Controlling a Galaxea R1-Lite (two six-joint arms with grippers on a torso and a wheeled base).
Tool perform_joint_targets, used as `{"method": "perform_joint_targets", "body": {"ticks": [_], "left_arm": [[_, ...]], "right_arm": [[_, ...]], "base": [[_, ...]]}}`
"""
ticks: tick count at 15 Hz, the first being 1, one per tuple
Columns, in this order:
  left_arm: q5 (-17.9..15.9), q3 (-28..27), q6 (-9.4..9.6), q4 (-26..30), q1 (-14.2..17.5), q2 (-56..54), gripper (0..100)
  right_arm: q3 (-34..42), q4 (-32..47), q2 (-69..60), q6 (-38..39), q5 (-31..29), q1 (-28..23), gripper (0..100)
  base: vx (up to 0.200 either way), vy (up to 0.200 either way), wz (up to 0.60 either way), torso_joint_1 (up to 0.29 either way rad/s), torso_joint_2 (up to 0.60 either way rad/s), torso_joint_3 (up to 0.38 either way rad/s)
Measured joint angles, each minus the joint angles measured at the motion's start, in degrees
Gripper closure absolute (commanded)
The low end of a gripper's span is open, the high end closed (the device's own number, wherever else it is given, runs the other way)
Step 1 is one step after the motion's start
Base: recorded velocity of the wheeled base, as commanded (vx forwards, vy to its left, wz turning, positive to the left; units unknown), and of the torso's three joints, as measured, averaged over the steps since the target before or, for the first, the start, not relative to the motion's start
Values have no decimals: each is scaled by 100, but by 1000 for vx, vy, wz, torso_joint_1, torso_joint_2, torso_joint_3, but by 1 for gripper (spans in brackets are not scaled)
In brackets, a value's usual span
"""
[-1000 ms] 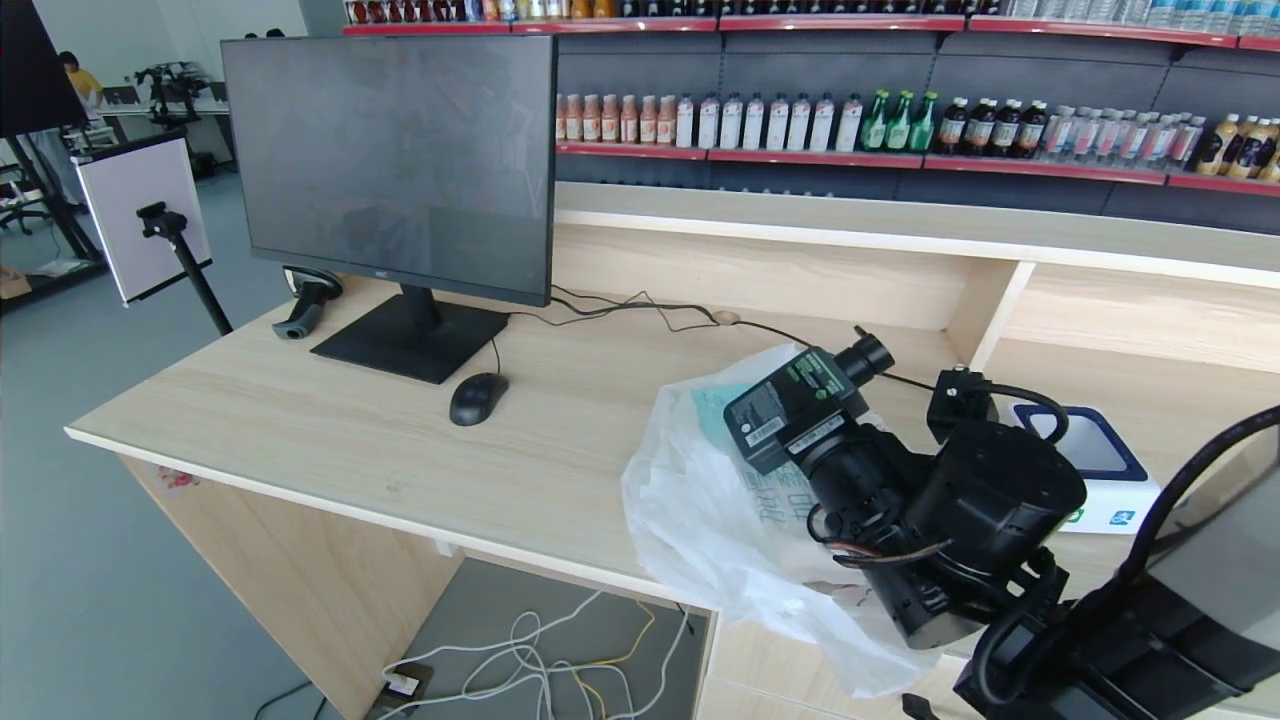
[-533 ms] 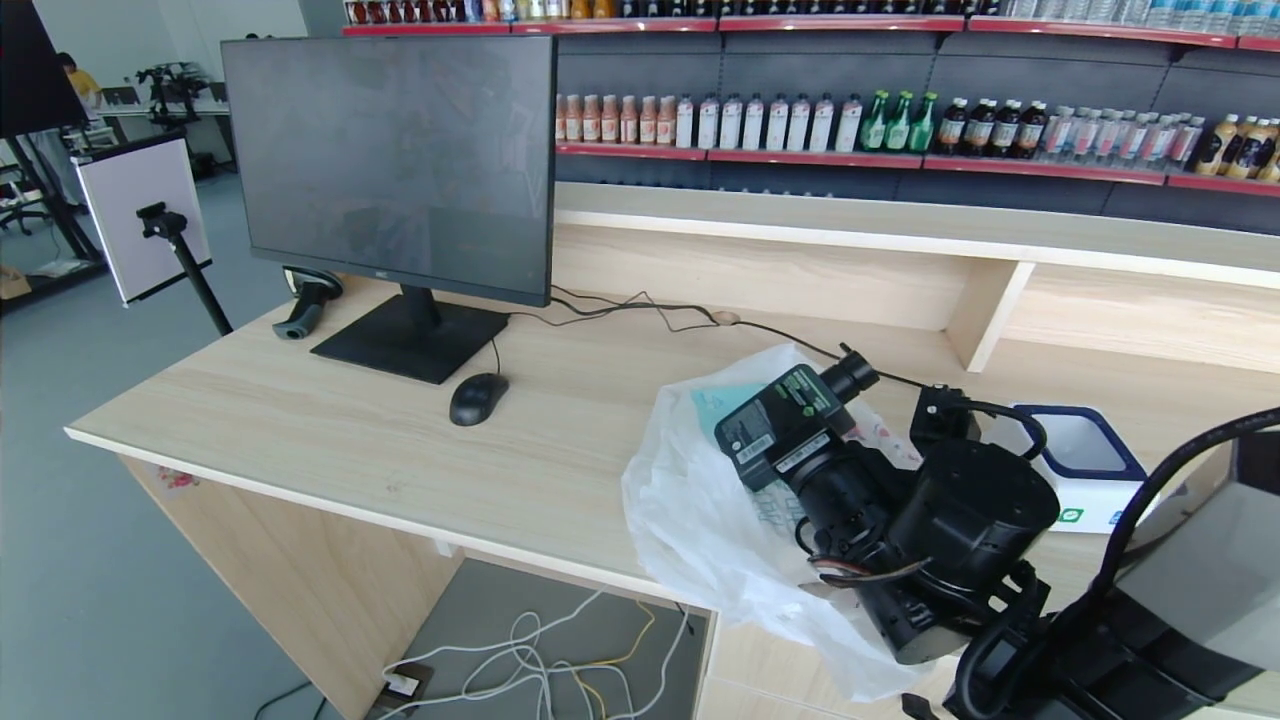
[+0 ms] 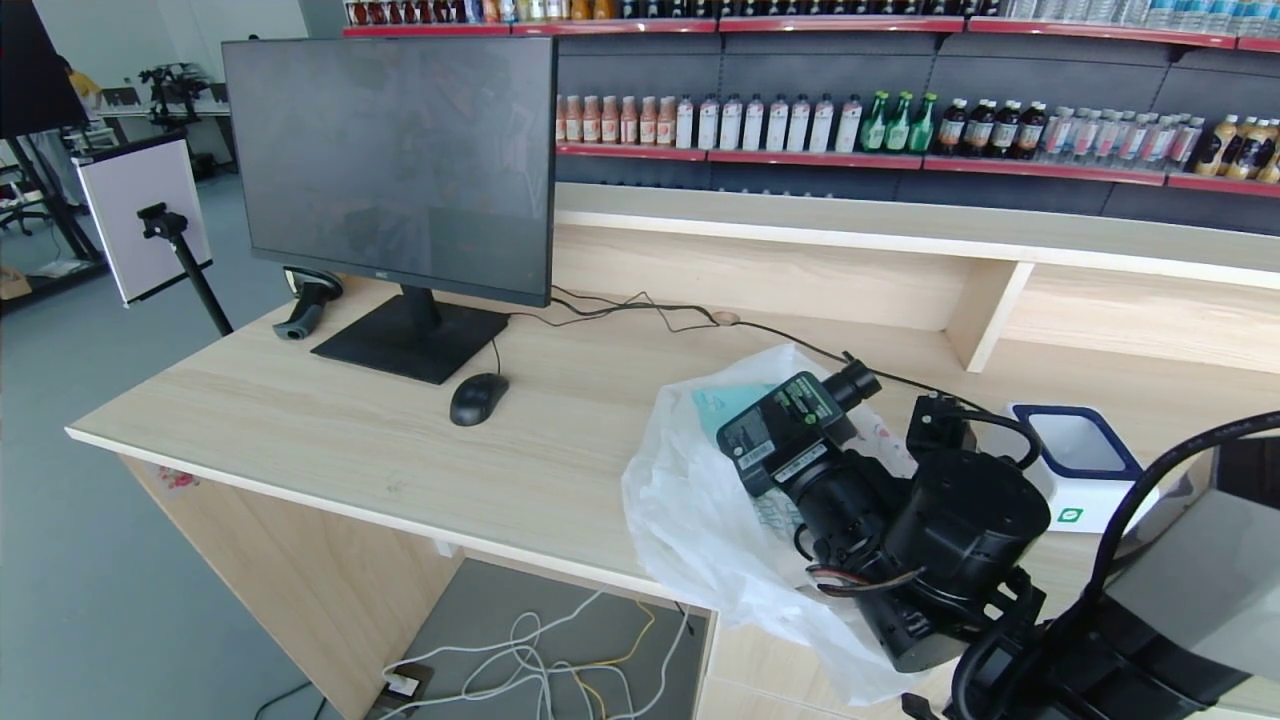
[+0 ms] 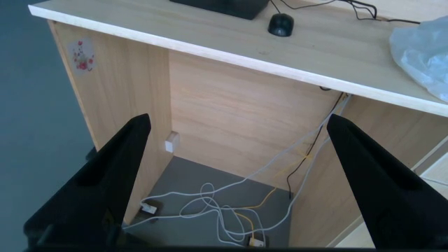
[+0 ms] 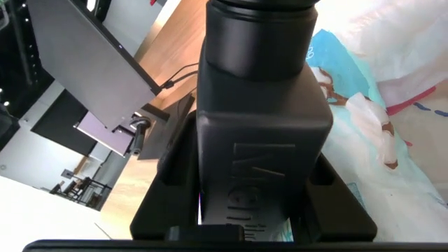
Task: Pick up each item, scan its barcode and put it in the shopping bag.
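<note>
Bottle (image 3: 785, 430), dark and tilted, sits clenched in right claw (image 5: 252, 192) over shopping bag (image 3: 690, 520) on bench (image 3: 400, 440) (placement judged preparatory to release into it); left claw (image 4: 238, 133) hangs spread, empty, before bench front.

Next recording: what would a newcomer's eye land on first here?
A dark bottle, clamped in the right gripper, hangs over the white bag at the near edge of the counter. A big dark monitor stands to the left, and the blue-rimmed scanner sits right of the bag.
</note>
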Motion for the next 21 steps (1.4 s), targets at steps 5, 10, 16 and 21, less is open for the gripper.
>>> {"method": "perform_joint_targets", "body": {"ticks": [5, 10, 16, 21], "left_arm": [[0, 0, 1, 0, -6, 2, 0], [0, 0, 1, 0, -5, 0, 0], [0, 0, 6, 4, -5, 2, 0], [0, 0, 9, 6, -5, 0, 0]], "right_arm": [[6, 33, 5, -5, -1, -71, 0], [11, 43, -85, -40, 0, -112, 0], [57, 29, -280, -169, 0, -190, 0], [99, 21, -413, -174, 0, -551, 0]], "base": [[0, 0, 0, 0, 0, 0], [0, 0, 0, 0, 0, 0], [0, 0, 0, 0, 0, 0], [0, 0, 0, 0, 0, 0]]}}
